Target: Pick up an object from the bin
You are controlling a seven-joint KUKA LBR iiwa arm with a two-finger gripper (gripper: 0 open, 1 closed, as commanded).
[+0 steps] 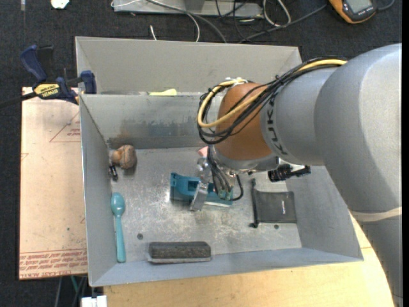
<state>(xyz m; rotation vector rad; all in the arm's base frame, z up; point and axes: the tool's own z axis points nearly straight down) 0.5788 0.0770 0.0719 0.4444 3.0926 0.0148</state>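
Gripper hangs low at the middle of the bin, over the right end of a teal plastic piece whose length runs leftward from it; spread or pinching, I cannot tell.

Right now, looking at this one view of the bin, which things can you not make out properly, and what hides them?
All in the camera view:
1. Teal plastic thing, mid-bin: its right part lies under the hand, so its whole shape is unclear.
2. Brown rounded thing, back left: too small to identify.
3. Bin floor behind the hand: covered by the orange wrist cover.
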